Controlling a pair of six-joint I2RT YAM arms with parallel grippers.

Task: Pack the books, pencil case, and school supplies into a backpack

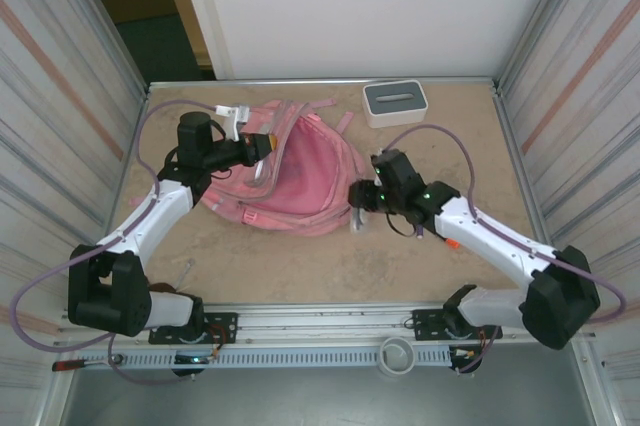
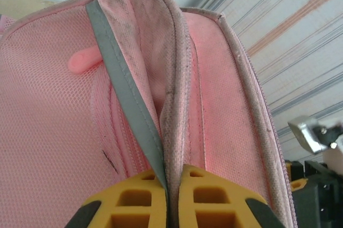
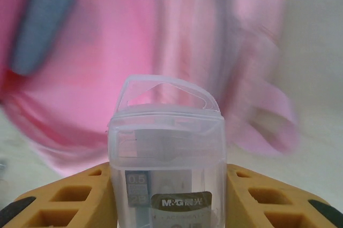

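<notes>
On the left, the left pincer (image 2: 170, 177) is pinched tight on a fold of the large soft pink fabric backpack (image 1: 300, 181), gripping the grey-trimmed edge of one of its openings. From above, that pincer sits at the bag's upper left rim, lifting the fabric a little off the sandy-coloured bench (image 1: 300, 266). The bag lies flat at mid-bench, with its straps trailing toward the far side.

To the right, the right pincer (image 1: 356, 208) is at the backpack's near right edge. Its wrist view shows a little clear plastic packet with a hang-tab and a white-and-dark label (image 3: 166, 142) upright between the yellow fingers (image 3: 80, 196), which are closed on its sides. Pink fabric lies just ahead of it.

The step in hand looks like loading one of the small school supplies. Next, the packet needs carrying over the held-open mouth, lowering inside, then releasing. The right pincer is not yet over that opening, and the gap looks wide.

Far right, a white box with a grey slotted top (image 1: 395, 101) stands apart.
</notes>
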